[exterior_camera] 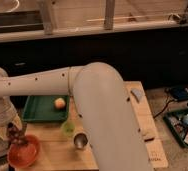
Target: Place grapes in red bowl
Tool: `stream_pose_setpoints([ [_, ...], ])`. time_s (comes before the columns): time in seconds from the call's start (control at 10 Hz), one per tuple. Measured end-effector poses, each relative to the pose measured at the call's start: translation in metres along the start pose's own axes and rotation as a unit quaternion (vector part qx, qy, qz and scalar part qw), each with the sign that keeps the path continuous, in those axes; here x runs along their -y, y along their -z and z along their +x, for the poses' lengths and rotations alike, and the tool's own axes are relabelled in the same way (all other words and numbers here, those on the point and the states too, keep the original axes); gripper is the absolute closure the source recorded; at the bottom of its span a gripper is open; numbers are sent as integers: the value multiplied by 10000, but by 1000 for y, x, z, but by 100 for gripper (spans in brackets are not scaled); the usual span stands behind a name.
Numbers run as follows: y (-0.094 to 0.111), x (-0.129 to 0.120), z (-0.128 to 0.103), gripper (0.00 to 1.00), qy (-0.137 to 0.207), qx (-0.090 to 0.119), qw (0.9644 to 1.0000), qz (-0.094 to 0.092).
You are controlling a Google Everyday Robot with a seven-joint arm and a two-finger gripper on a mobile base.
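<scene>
The red bowl point(23, 153) sits at the front left corner of the wooden table point(112, 150). My gripper point(14, 133) hangs at the end of the white arm, just over the bowl's far left rim. A dark reddish lump, the grapes point(20, 141), shows right at the gripper's tip, at or just above the inside of the bowl. I cannot tell whether the grapes rest in the bowl or still hang from the gripper.
A green tray point(41, 109) behind the bowl holds a pale orange fruit point(60, 103). A small green cup point(68, 129) and a metal cup point(80, 140) stand right of the bowl. My big white arm point(104, 115) covers the table's middle. A bin of items point(185, 126) sits on the floor, right.
</scene>
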Motion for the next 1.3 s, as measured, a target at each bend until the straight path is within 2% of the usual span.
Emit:
stream_pose_setpoints([
  [1.3, -1, 0, 0, 20, 102, -94, 9997, 186],
])
